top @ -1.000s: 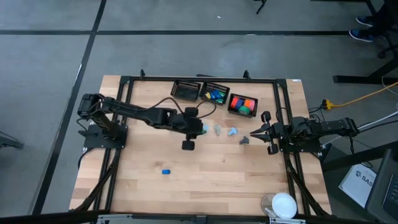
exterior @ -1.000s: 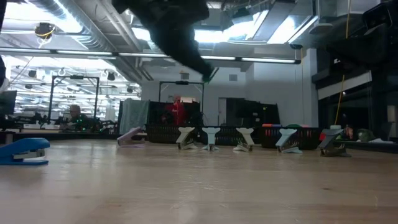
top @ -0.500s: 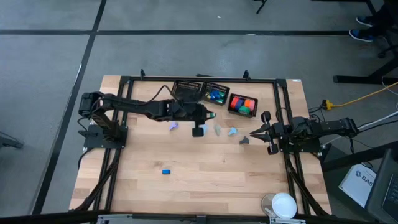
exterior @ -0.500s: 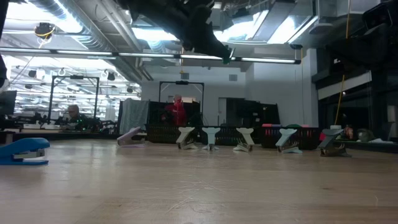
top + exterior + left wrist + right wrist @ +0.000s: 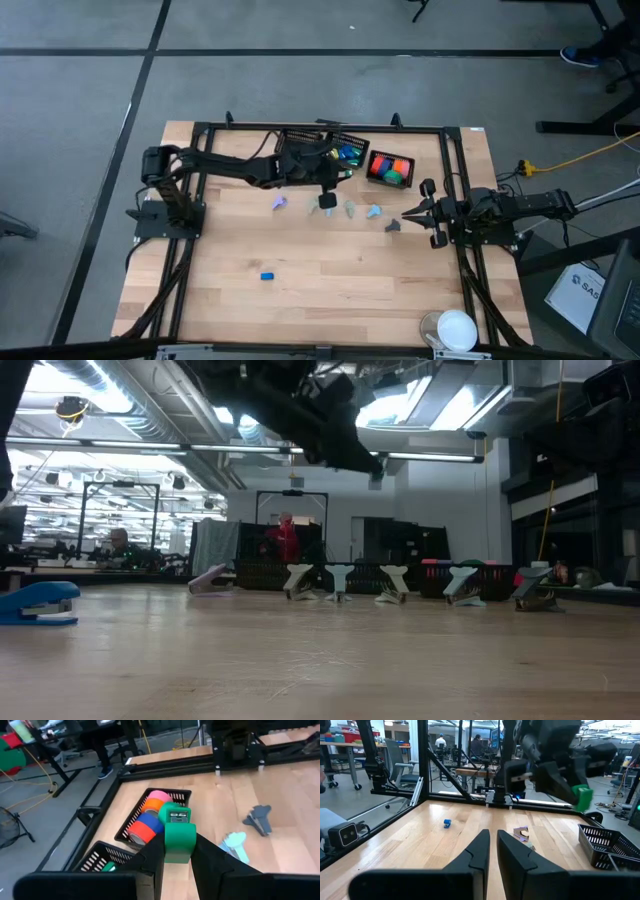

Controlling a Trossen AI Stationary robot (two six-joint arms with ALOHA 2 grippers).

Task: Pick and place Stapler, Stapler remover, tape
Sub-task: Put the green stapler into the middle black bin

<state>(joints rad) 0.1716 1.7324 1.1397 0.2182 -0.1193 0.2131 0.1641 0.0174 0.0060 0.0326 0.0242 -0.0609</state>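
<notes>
My left gripper hangs high over the table's far middle, shut on a small squat green stapler, just near of the middle basket of blue, green and yellow pieces. The basket to its right holds orange, red and pink tape rolls. Pastel staple removers stand in a row on their claws. A blue stapler lies nearer. My right gripper waits shut at the right side, high over the table. My left gripper pinches the green stapler between its two fingers, one on each side of the lower body. The metal-topped end sticks out past the fingertips. The stapler is lifted clear of the table, high above the removers.
An empty black basket sits left of the middle one at the far edge. A grey remover lies just in front of my right gripper. A white cup stands at the near right corner. Bare wood covers the near half.
My left gripper has carried the green stapler from above the row of removers toward the far edge and to the right, ending beside the baskets. It stayed shut and high above the table. The right arm kept still.
</notes>
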